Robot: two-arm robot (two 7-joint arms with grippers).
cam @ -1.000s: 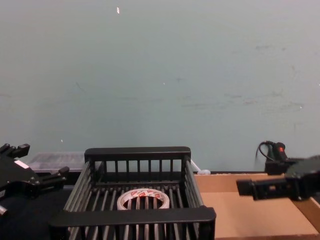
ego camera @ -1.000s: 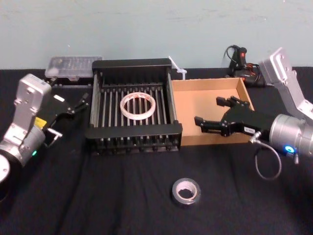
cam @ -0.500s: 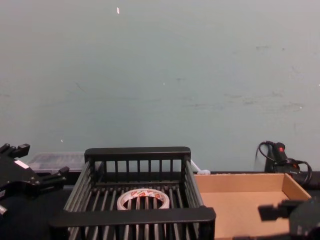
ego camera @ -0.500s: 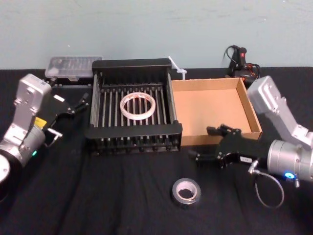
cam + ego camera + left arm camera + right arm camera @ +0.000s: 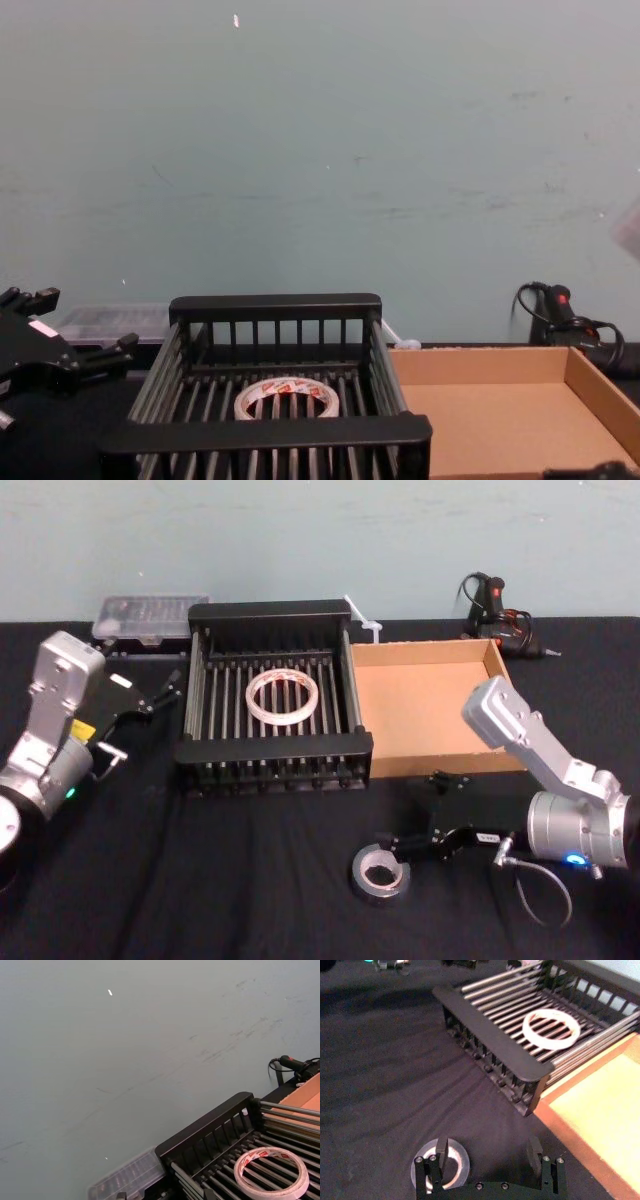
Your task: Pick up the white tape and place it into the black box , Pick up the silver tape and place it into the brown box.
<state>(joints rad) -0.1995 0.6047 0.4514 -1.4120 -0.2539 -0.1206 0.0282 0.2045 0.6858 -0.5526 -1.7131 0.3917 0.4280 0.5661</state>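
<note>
The silver tape (image 5: 380, 872) lies flat on the black cloth near the table's front. My right gripper (image 5: 415, 815) hangs open just right of it. In the right wrist view, one finger (image 5: 442, 1147) stands over the hole of the silver tape (image 5: 461, 1162) and the other finger stands outside the roll, toward the brown box (image 5: 600, 1105). The white tape (image 5: 283, 696) lies on the bars inside the black box (image 5: 270, 748). The brown box (image 5: 425, 695) sits against the black box's right side. My left gripper (image 5: 150, 695) rests open, left of the black box.
A clear plastic case (image 5: 150, 615) sits at the back left beside the black box. A black and red tool with cables (image 5: 490, 600) lies at the back right. A small white piece (image 5: 362, 620) stands behind the boxes. The wall is close behind the table.
My right gripper has come from above the brown box toward the table's front and down to the silver tape, staying open. The left arm and both tapes have not moved.
</note>
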